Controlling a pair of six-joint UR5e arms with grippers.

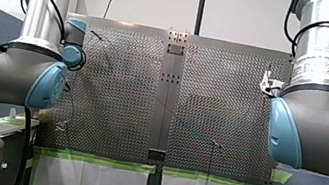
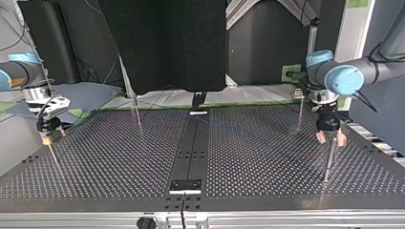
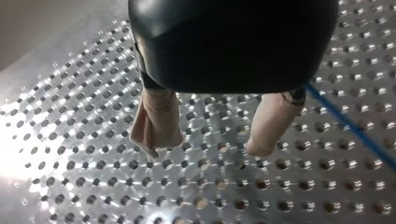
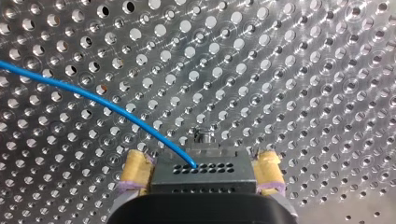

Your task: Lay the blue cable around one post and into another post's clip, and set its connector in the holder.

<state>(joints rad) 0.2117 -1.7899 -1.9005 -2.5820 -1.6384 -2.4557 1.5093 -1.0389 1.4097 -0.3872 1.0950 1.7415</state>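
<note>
In the right wrist view a dark connector (image 4: 203, 173) sits between the yellow pads (image 4: 135, 170) of my right gripper (image 4: 201, 163), which is shut on it above the perforated table (image 4: 303, 70). The blue cable (image 4: 93, 95) runs out of the connector and curves away over the holes. In the top view my right gripper (image 2: 47, 136) hangs at the left over a thin post (image 2: 53, 157). My left gripper (image 2: 331, 139) hangs at the right, open, just above another post (image 2: 329, 162). Its beige fingers (image 3: 156, 126) hold nothing, and the blue cable (image 3: 355, 130) lies beside them.
Two more thin posts (image 2: 137, 112) (image 2: 300, 114) stand toward the arms' side of the table. A dark centre strip (image 2: 193, 143) carries a black block (image 2: 186, 186) at its near end and another (image 2: 198, 112) at its far end. In the front view both arms' elbows flank the table (image 1: 219, 117).
</note>
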